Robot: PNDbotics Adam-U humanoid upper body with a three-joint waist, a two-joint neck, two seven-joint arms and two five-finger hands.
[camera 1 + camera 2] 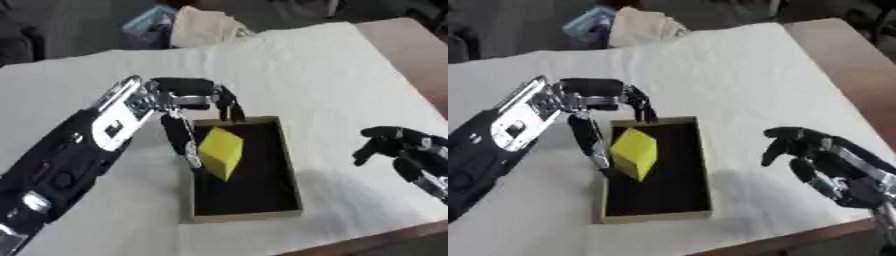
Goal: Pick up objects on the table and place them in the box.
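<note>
A shallow cardboard box with a dark inside lies on the white cloth in the middle. A yellow block sits tilted in the box's left part, one corner up. My left hand hovers over the box's far-left corner. It is open, the fingers arched down over the far rim and the thumb hanging along the block's left side. Whether the thumb touches the block I cannot tell. My right hand is to the right of the box, above the cloth, fingers relaxed and holding nothing.
A white cloth covers most of the table. Bare brown tabletop shows along the right and at the near right edge. A beige bundle and a bluish thing lie beyond the far edge.
</note>
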